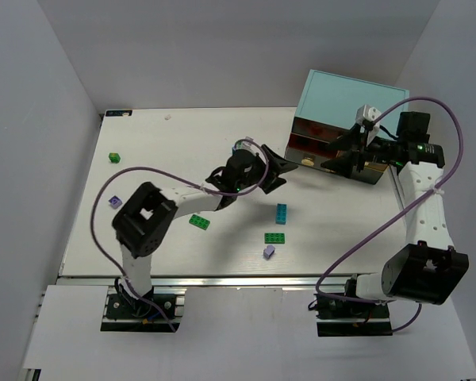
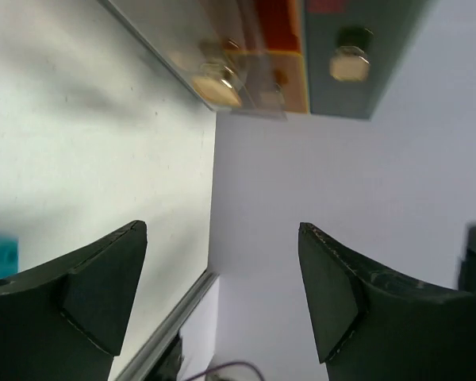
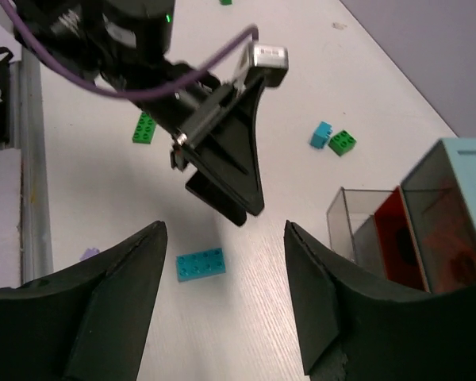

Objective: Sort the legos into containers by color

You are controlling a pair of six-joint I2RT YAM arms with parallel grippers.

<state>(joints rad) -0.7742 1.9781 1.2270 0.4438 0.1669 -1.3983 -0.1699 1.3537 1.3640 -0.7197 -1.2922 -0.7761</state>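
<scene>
The containers are clear drawers [image 1: 321,139] in the front of a light teal cabinet [image 1: 353,99] at the back right. One drawer [image 3: 361,226] stands out from the front, and red shows inside [image 3: 398,238]. Tan handles [image 2: 216,86] show in the left wrist view. My left gripper [image 1: 289,173] [image 2: 222,230] is open and empty, just left of the drawers. My right gripper [image 1: 333,155] [image 3: 226,230] is open and empty in front of them. The legos lie loose on the table: two cyan bricks [image 1: 281,213] [image 3: 201,263], green bricks [image 1: 274,237] [image 1: 199,221] [image 1: 113,157], and lavender bricks [image 1: 269,252] [image 1: 115,202].
A cyan brick [image 3: 322,136] and a green brick [image 3: 342,142] lie side by side behind the left arm. White walls close in the table [image 1: 174,135] on three sides. A metal rail [image 1: 222,279] runs along the near edge. Purple cables loop over both arms.
</scene>
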